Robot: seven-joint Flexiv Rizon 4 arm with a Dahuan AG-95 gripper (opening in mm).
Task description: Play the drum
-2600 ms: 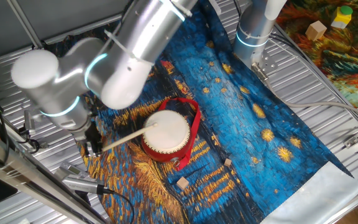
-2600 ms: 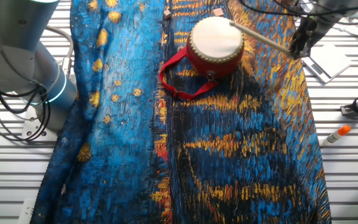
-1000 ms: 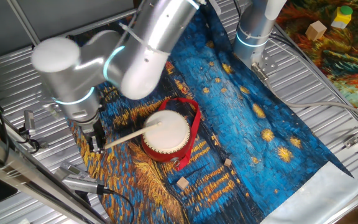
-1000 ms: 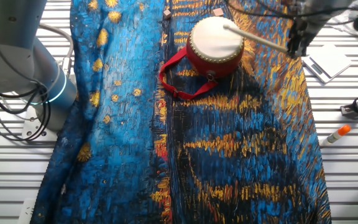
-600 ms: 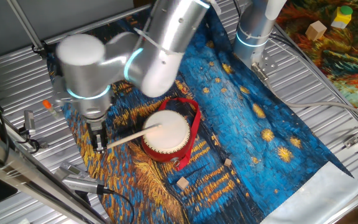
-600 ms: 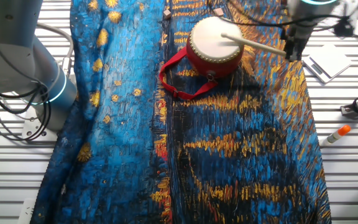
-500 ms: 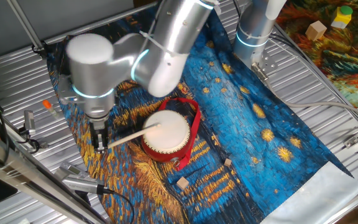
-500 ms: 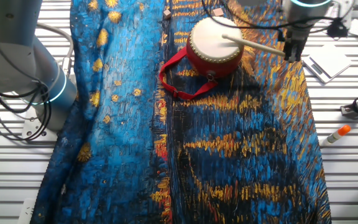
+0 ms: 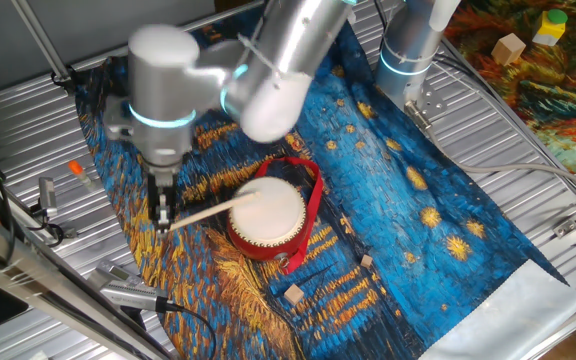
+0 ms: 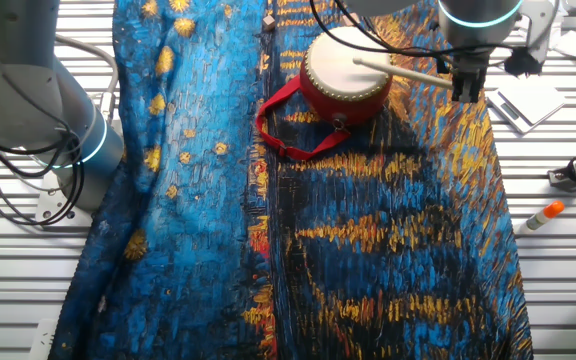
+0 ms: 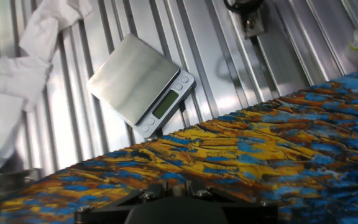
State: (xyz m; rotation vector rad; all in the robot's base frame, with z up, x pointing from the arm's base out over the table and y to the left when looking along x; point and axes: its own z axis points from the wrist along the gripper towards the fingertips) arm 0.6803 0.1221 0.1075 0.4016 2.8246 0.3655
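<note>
My jaws [image 9: 163, 218] were pinched on a stick [image 9: 208, 210] whose far end lay over the skin of the drum [image 9: 268, 216]. The drum sat upright on the painted cloth [image 10: 368, 230] covering the bench [image 10: 558, 290], its red strap [image 10: 286, 120] trailing beside it. A scale [image 11: 143, 84] lay just off the cloth.

Bright, even light; moving arm [image 9: 268, 60] blurred; soft shadows.
</note>
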